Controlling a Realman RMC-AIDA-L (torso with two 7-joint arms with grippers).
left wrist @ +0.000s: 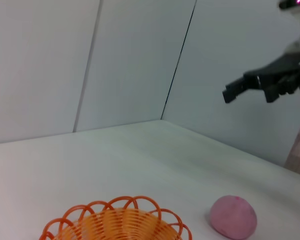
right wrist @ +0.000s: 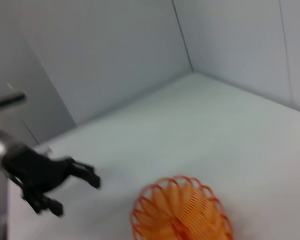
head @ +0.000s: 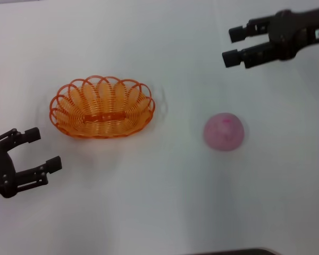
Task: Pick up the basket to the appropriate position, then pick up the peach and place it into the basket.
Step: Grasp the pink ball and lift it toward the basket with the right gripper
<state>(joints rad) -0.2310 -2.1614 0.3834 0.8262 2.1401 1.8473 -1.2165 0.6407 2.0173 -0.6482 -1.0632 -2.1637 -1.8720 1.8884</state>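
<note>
The orange wire basket [head: 102, 108] sits on the white table, left of centre, and is empty. It also shows in the left wrist view [left wrist: 115, 222] and the right wrist view [right wrist: 182, 212]. The pink speckled peach [head: 224, 131] rests on the table to the basket's right, apart from it; it also shows in the left wrist view [left wrist: 233, 217]. My left gripper [head: 42, 150] is open and empty, at the front left of the basket, a short gap away. My right gripper [head: 232, 46] is open and empty, raised at the back right, beyond the peach.
The white table [head: 149, 202] is ringed by pale walls at the back. A dark edge [head: 239, 251] shows at the table's front. The right gripper appears far off in the left wrist view [left wrist: 240, 90], and the left gripper in the right wrist view [right wrist: 77, 192].
</note>
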